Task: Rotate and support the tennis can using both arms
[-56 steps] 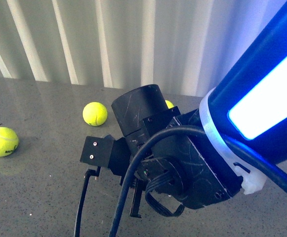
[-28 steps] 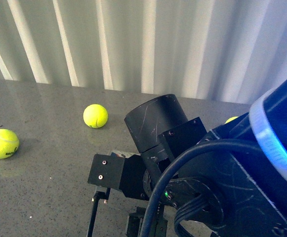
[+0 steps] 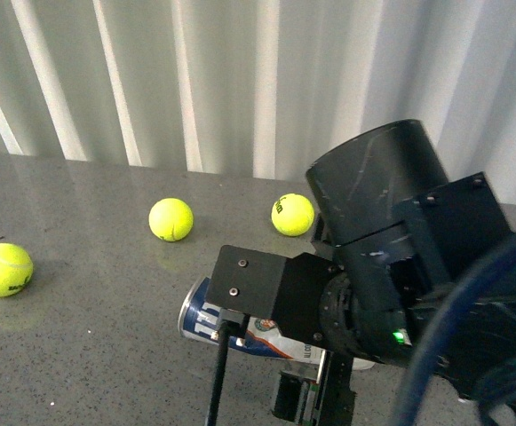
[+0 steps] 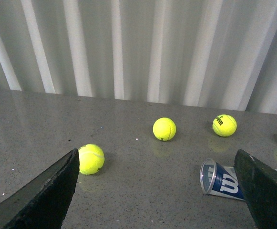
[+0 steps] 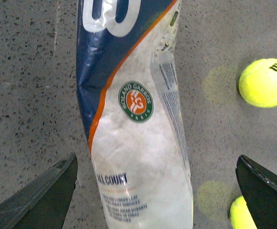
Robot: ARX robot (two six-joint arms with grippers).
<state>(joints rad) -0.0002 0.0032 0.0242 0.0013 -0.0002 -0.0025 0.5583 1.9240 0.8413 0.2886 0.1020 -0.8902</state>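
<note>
The tennis can (image 3: 226,324) lies flat on the counter (image 3: 80,355), rim toward the front view's left, its other end hidden behind the right arm (image 3: 391,257). The left gripper (image 4: 156,162) and right gripper (image 5: 156,160) both gape wide, empty.

Grey speckled tabletop (image 3: 80,355) carried the lot. The tennis can (image 3: 240,324) lay on its side there, dented, its rimmed mouth turned leftward in the front view. One yellow tennis ball (image 3: 292,214) sat just behind the can, a second ball (image 3: 170,219) behind and left of it, and a third ball (image 3: 2,270) well off to the can's left.
</note>
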